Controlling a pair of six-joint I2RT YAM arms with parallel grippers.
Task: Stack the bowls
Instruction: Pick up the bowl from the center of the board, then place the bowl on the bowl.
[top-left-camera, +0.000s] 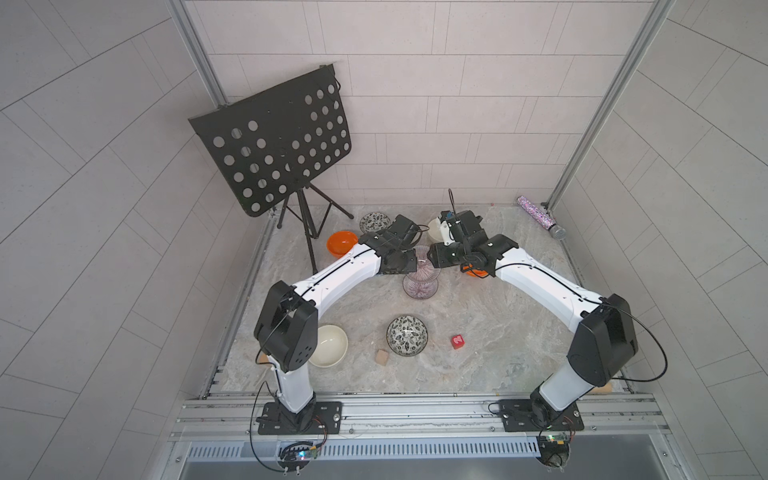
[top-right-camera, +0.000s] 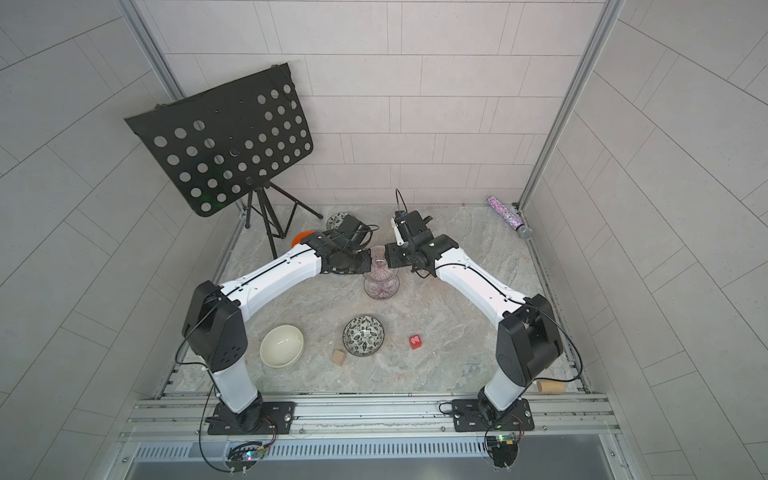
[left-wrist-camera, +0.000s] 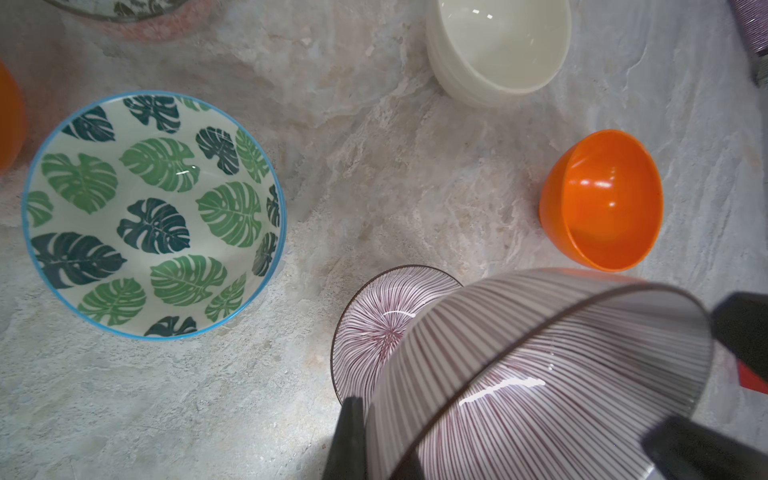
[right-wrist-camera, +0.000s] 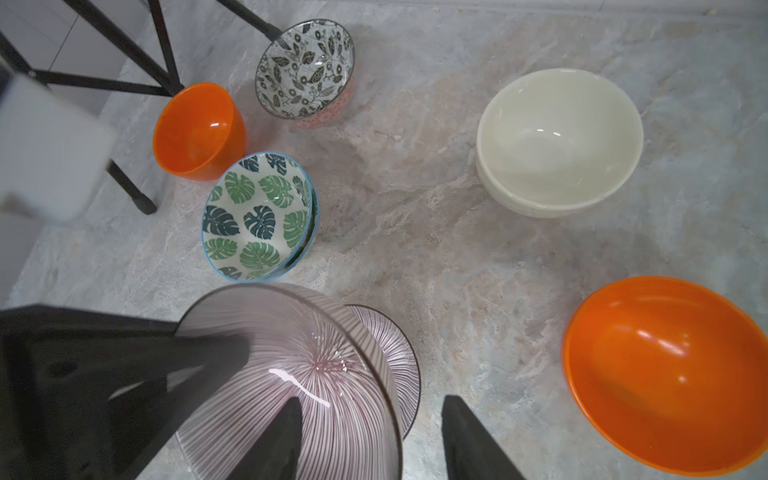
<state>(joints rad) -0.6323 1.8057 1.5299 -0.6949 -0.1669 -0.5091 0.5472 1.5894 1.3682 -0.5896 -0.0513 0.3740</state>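
**Striped bowl** (left-wrist-camera: 540, 374): raised and tilted, close under both wrist cameras. It hangs over and partly overlaps the twin bowl (right-wrist-camera: 399, 361), which sits mid-table.

**Left gripper** (top-left-camera: 412, 262): fingers pinched on the raised bowl's wall.

**Right gripper** (right-wrist-camera: 370, 401): fingers apart, one inside the rim and one outside, neither seen pressing.

**Step, as judged:** hand-over above the twin, with the left arm bearing the load.

**Next move calls for:** right fingers drawn clear of the rim, then the bowl levelled and lowered, centred, into the twin.

**Room:**
- The wrists meet nose to nose, so it is tight there.
- Leaf-print stack (right-wrist-camera: 257, 216): near, on the left arm's side.
- Orange bowl (right-wrist-camera: 673, 374): near, on the right arm's side.
- Cream stack (right-wrist-camera: 557, 141): beyond.
- Table (top-left-camera: 498, 332): opens toward the arm bases, bearing only a cream bowl (top-left-camera: 328, 345), a black-and-white bowl (top-left-camera: 407, 334), a red block (top-left-camera: 457, 341) and a few wooden pieces (top-left-camera: 381, 356).
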